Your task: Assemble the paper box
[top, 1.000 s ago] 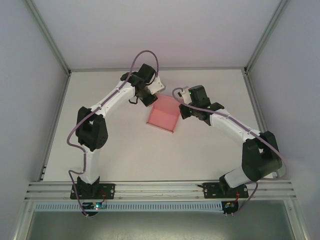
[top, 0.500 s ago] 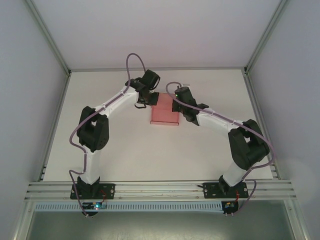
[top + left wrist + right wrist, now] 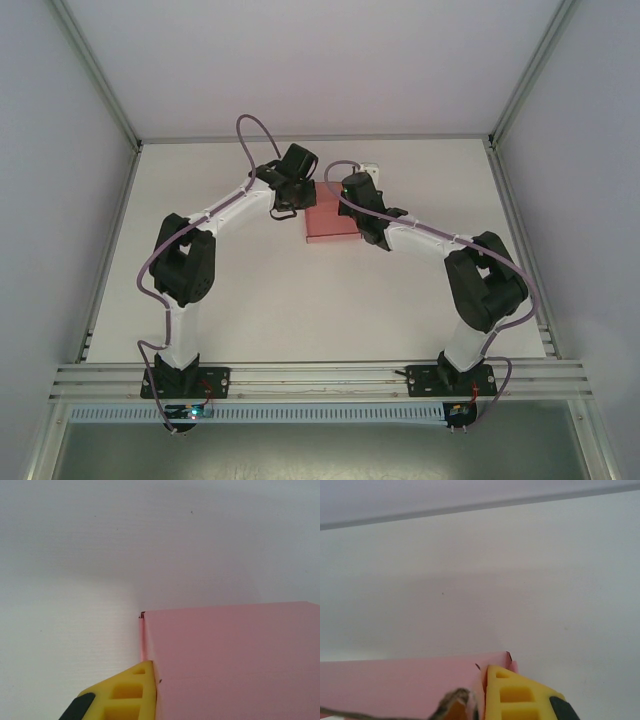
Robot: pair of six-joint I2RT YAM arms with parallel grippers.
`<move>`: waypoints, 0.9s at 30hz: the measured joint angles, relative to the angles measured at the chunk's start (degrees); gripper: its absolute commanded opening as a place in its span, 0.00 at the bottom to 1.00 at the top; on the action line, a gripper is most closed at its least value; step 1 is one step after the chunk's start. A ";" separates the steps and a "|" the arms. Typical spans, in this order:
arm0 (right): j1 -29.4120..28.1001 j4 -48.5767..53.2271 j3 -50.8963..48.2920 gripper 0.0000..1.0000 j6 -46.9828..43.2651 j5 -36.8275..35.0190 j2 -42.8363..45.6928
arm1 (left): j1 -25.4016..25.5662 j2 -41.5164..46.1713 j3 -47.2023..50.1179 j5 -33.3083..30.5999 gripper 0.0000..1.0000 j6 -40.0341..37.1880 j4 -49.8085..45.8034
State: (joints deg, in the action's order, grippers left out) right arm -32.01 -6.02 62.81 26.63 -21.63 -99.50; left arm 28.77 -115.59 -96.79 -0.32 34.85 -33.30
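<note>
White bench [image 3: 230, 290] w/ plain white walls on three sides & aluminium posts at the far corners. Both arms reach in from the near edge & meet at the centre-far part of the bench. Pink thin-card paper box [image 3: 330, 225] is there, folded into a low rectangular shape, held up off the bench btwn the two arms. Left end effector [image 3: 303, 192] is at the box's far-left corner, right end effector [image 3: 352, 198] at its far-right corner, both right up against the card. Left wrist view: the box's pink top [image 3: 235, 660] takes the lower right, a faint crease runs across it & one corner points toward mid-frame. One yellow finger [image 3: 131, 692] w/ a black patch lies against the box's left side wall, touching it. Right wrist view: pink card [image 3: 400, 685] along the bottom left, w/ a small notched tab at the corner. A yellow finger [image 3: 520, 697] touches just beside that corner, & there's a blurred brownish bit left of it, can't ID. Both end effectors are nearly closed; each most likely has card pinched btwn its fingers.
</note>
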 measured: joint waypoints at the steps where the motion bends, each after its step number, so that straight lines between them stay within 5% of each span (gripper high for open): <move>1: -0.04 -0.37 -0.33 0.01 -0.02 -0.02 0.00 | 0.00 0.00 0.04 -0.02 0.00 0.26 0.11; 14: -1.16 -11.56 -8.96 0.00 0.00 -0.07 1.64 | 0.02 1.27 4.55 -0.22 0.00 -0.85 6.23; 27: -7.82 -34.40 -27.67 0.00 -8.74 -1.57 6.69 | 1.18 16.76 34.25 0.22 0.02 -8.70 30.75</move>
State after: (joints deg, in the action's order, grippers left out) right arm -39.83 -40.42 35.14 17.89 -23.20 -92.82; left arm 29.95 -98.83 -62.54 -0.10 26.15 -2.55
